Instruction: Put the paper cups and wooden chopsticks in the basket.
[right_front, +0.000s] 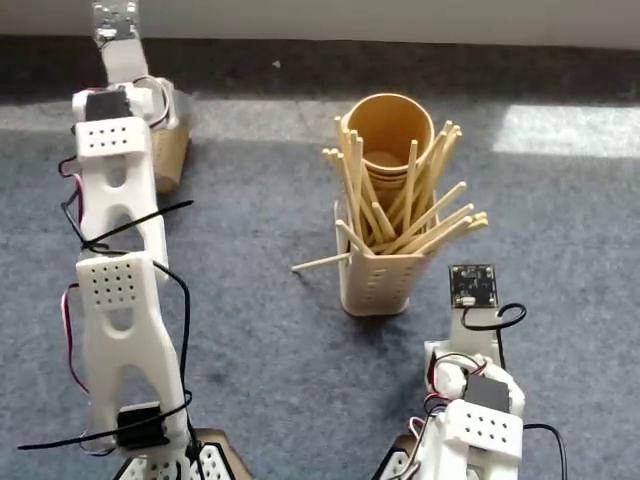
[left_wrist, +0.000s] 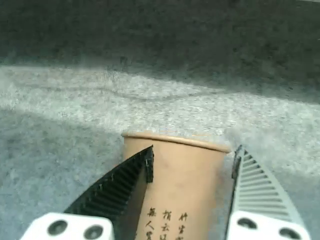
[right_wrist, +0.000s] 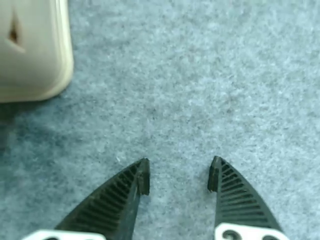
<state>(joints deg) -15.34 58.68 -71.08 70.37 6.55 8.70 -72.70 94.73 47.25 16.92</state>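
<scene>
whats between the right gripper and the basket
Bare grey carpet. In the right wrist view nothing lies on the stretch between the open right gripper and the corner of the basket.

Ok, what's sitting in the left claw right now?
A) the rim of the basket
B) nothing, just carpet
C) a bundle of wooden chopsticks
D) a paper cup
D: in the left wrist view, the left claw has a brown paper cup between its two sides, with the cup's rim pointing away from the camera.
</scene>
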